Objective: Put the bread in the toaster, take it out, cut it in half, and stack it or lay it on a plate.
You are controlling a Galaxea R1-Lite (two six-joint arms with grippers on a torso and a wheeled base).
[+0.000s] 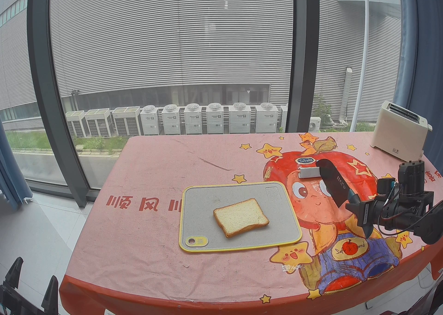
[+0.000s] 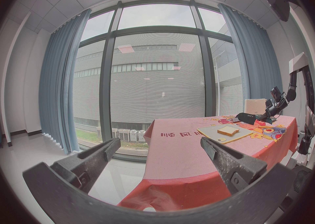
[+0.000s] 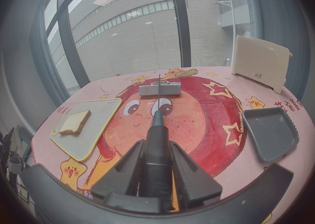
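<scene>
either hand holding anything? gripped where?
Right hand holds the knife by its handle. Left hand is open, holding nothing.

Head cam: high, at near edge of table [image 1: 138, 237], looks fwd & down; whole top + window in frame, mid range. Left wrist cam: low, off table's left side, faces across past left gripper [image 2: 159, 145], fingers spread, table close by. Right wrist cam: close over table's right part, faces window along knife [image 3: 157, 121] clamped in right gripper [image 3: 157, 145]. All 3 share cutting board [image 1: 203, 205], bread [image 1: 240, 217], toaster [image 1: 399, 131].
</scene>
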